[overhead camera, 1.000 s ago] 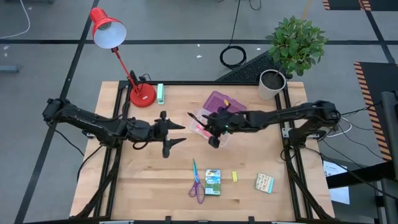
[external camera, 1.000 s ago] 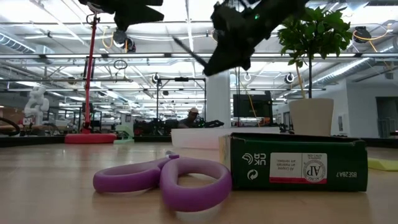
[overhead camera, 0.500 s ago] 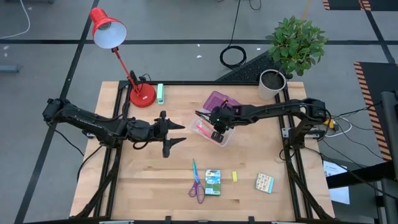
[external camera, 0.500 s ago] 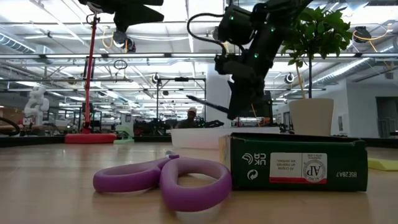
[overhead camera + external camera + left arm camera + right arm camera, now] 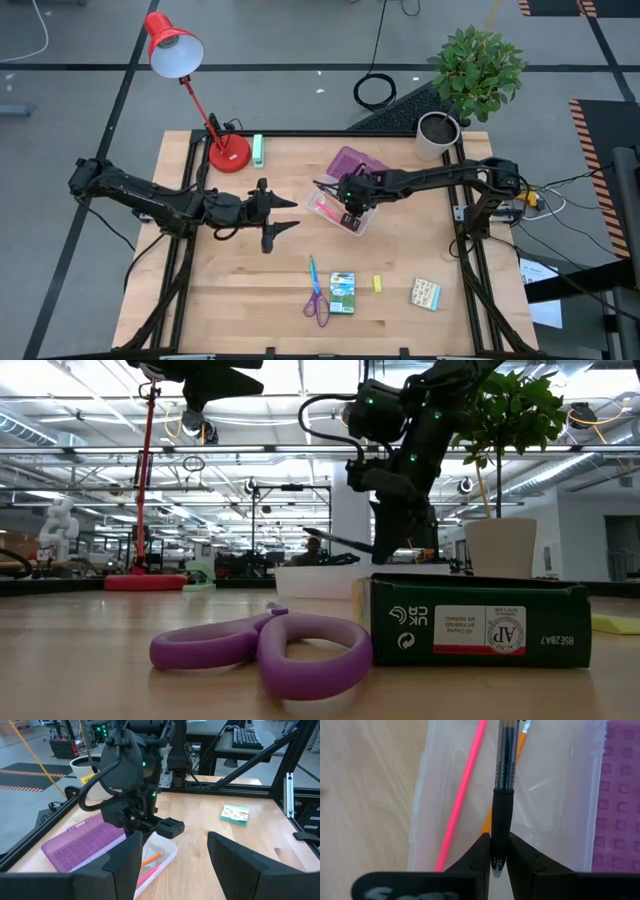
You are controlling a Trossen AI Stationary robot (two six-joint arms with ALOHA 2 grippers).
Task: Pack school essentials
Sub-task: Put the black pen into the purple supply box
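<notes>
Right gripper [image 5: 500, 854], jaws closed on slim black-grip clear-barrel pen [image 5: 503, 795], hangs over clear plastic case [image 5: 352, 218] at table centre; lower pen flat beside pink pencil [image 5: 461, 795] before release; left gripper [image 5: 280, 215] waits part open.

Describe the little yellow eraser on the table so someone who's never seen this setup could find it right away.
Start at the wooden table and go to its near edge, opposite the red lamp. There, between the green crayon box and the patterned pack, lies the yellow eraser: the smallest item in that row, plain yellow.
</notes>
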